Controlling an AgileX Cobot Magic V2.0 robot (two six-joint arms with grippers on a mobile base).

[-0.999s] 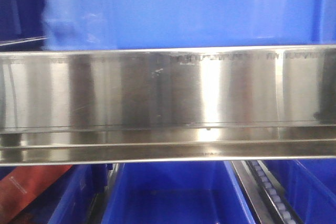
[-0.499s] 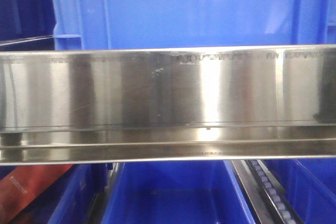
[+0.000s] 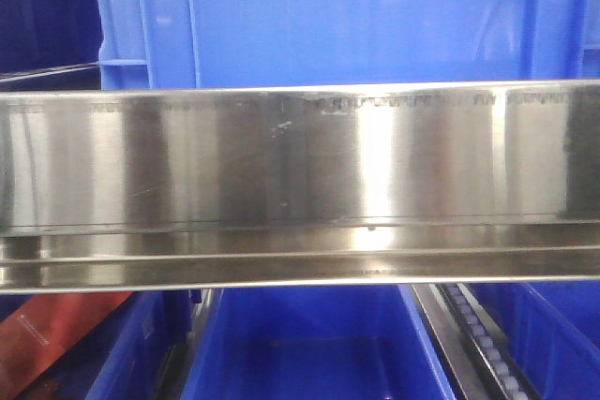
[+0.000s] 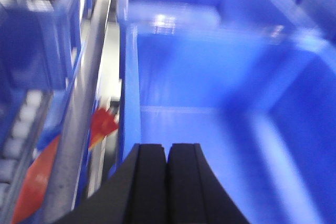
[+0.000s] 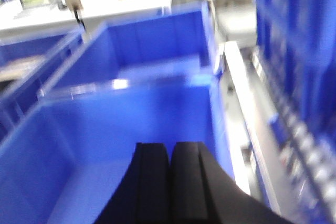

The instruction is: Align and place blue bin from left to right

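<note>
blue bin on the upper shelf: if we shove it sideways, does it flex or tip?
Probably stays stiff: the blue bin shows raised vertical ribs near its corner and a ribbed rim. Tipping looks unlikely, since it sits broad behind the steel rail. It likely slides easily; the side wall looks smooth, and the wrist views show an empty interior, so likely light.

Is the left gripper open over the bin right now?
No. In the left wrist view, the left gripper has its black fingers pressed together with no gap, hanging above the empty inside of the blue bin.
</note>
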